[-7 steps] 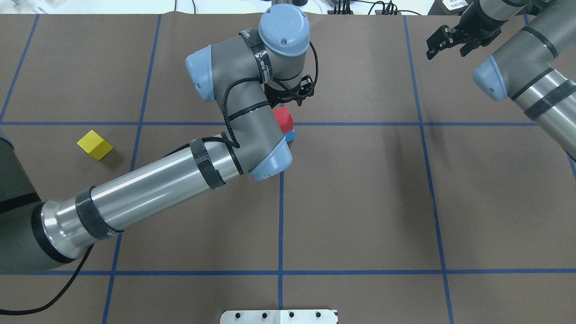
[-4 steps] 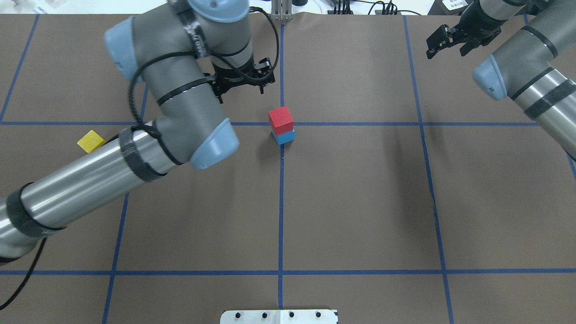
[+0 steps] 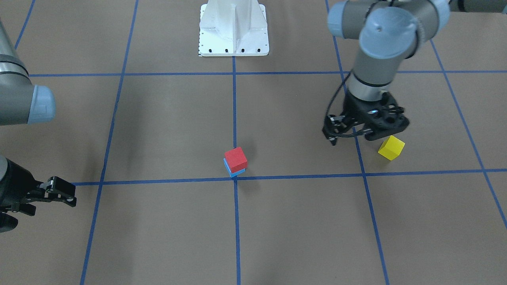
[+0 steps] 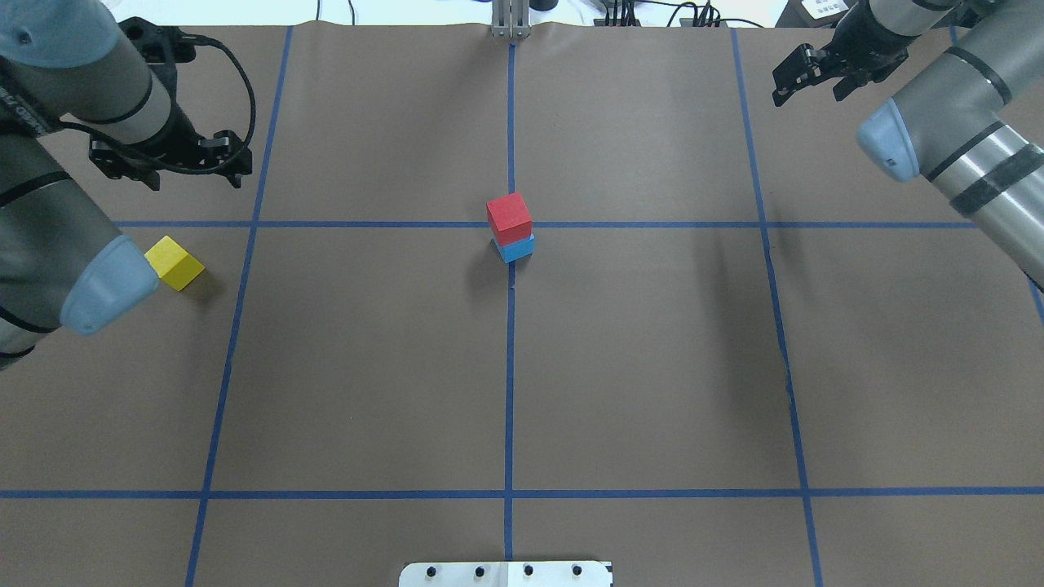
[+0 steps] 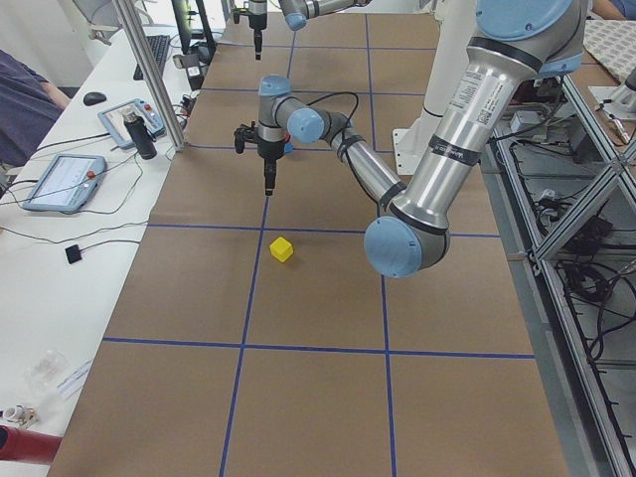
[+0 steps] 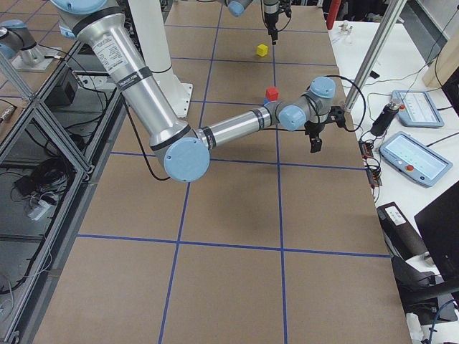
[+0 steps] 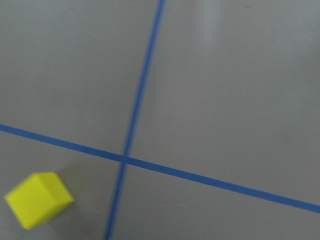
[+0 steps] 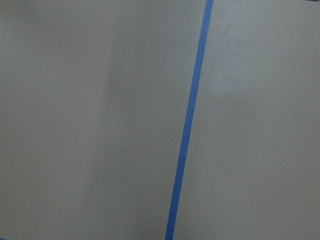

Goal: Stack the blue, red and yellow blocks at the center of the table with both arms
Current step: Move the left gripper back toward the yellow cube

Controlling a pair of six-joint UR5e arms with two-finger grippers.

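Note:
The red block (image 4: 509, 215) sits on the blue block (image 4: 517, 249) at the table's centre, where the tape lines cross; the front view shows the same red block (image 3: 236, 158) on the blue block (image 3: 234, 172). Alone at the table's left lies the yellow block (image 4: 174, 262) (image 3: 391, 147) (image 7: 39, 199). My left gripper (image 4: 167, 173) (image 3: 353, 138) hangs open and empty just beyond the yellow block, a little toward the centre. Above the far right corner my right gripper (image 4: 807, 91) is open and empty. The right wrist view shows only brown table (image 8: 100, 125) and tape.
The white pedestal base (image 3: 233, 31) (image 4: 506, 573) is at the robot's edge. A metal post (image 4: 510, 20) stands at the far edge. A side bench holds tablets (image 5: 62, 182) and cables. A person's sleeve (image 5: 20, 109) shows beside it.
My left arm has swung left, away from the red-on-blue stack, and its open gripper is now near the yellow block. The stack and the right arm have not moved.

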